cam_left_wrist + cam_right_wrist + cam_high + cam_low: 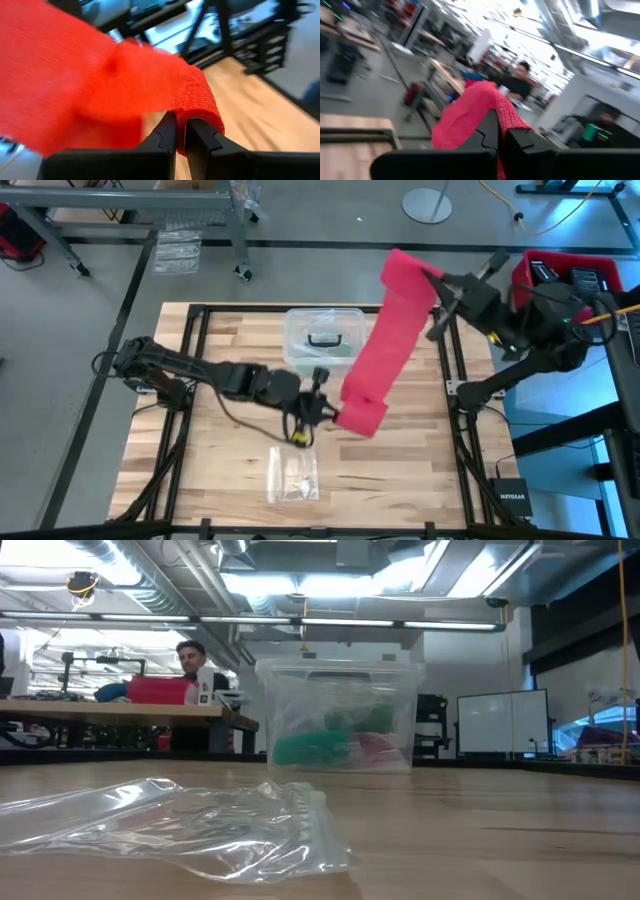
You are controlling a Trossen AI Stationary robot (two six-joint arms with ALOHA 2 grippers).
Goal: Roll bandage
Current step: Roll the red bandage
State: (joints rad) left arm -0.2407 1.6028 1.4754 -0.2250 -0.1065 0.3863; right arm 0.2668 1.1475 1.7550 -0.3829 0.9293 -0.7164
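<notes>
bandage [385,345]: red fabric strip stretched in the air, running from upper right of the high view down to centre, above the clear plastic box [322,338].
left gripper [325,412]: closed, pinching the strip's lower, partly rolled end.
right gripper [437,288]: closed, pinching the upper end, raised near the table's far right edge.
risk: thin pinches; extra tension could pull an end free.
risk: slack could drape onto the box or plastic bag [293,476].

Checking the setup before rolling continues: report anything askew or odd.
Nothing spilled or damaged. The long red fabric bandage hangs stretched in the air, pinched between left gripper and right gripper, crossing above the clear plastic box.
</notes>
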